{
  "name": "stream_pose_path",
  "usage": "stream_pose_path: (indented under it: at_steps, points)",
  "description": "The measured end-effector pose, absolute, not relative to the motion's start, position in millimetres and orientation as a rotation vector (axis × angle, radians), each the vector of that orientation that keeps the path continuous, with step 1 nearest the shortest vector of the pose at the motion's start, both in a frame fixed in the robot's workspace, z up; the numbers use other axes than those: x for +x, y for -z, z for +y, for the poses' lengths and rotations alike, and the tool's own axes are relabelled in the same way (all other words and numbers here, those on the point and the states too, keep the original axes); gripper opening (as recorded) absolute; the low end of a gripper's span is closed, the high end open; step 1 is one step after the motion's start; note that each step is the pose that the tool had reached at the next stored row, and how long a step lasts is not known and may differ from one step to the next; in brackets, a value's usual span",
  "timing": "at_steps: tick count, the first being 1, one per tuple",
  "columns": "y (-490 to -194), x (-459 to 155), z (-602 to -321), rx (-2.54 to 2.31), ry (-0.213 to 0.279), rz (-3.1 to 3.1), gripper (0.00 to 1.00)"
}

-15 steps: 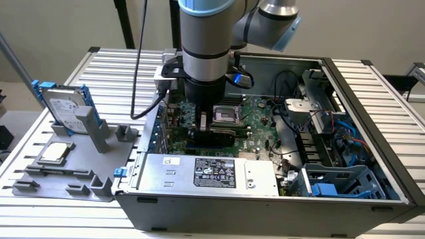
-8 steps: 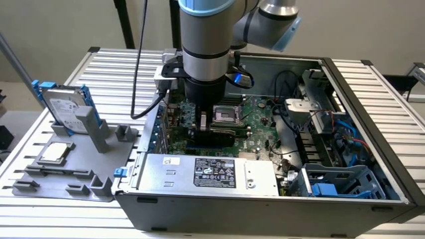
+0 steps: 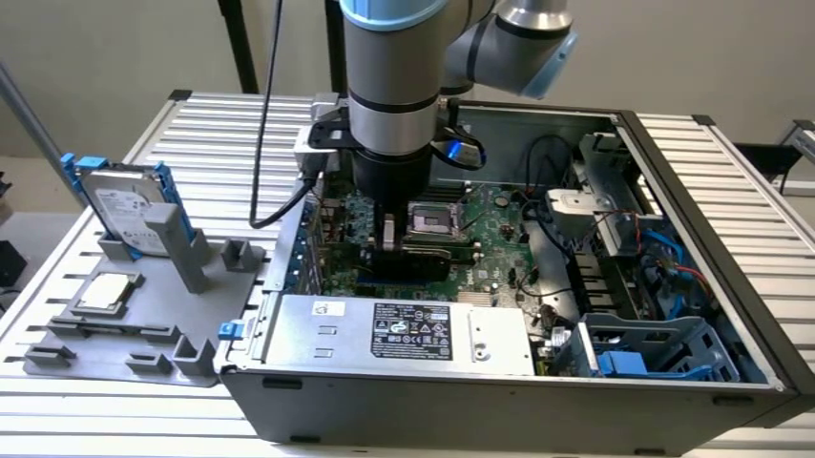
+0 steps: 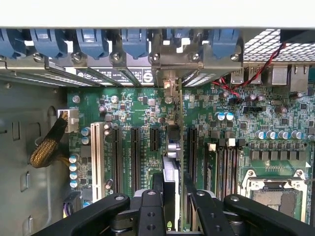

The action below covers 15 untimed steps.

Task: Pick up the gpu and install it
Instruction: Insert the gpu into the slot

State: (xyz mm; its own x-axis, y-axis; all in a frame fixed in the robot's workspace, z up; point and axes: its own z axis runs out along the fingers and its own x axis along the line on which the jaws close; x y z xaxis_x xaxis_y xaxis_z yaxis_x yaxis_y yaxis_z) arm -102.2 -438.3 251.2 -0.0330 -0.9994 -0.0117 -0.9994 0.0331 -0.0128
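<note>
gpu (image 4: 172, 177) is clamped edge-on between the gripper (image 4: 173, 196) fingers, standing vertical over the motherboard (image 4: 147, 118) – held by its top edge, so the connector edge points down at the slots. In the wrist view it runs as a thin strip from the fingers towards the rear of the case, its metal bracket end (image 4: 170, 86) reaching the slot openings under the blue retention clips (image 4: 133, 44). It looks lined up with one of the long black expansion slots (image 4: 192, 147), or already partly in it; whether the edge is seated I can't tell, the card itself hides the contact line.

In the exterior view the arm (image 3: 395, 86) comes straight down into the open pc case (image 3: 713, 286), gripper low over the board just beside the empty cpu socket (image 3: 430, 221). Vertical approach makes sense – case walls and the power supply (image 3: 407, 329) leave little room to come in from the side.

Outside the case, on the exterior view's left, the grey parts tray (image 3: 128, 334) holds the hard drive with blue rails (image 3: 128, 205) standing upright and the square processor chip (image 3: 105, 291) lying flat – both untouched, well apart from the gripper.

Judgement: pick-up done, install step under way, card not yet confirmed home
</note>
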Motion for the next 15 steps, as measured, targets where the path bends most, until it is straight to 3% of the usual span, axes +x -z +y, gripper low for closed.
stream_pose_path:
  at_steps: [15]
  points:
    - [-247.4,-103.2,-438.4,-2.173,0.002,2.246,0.27]
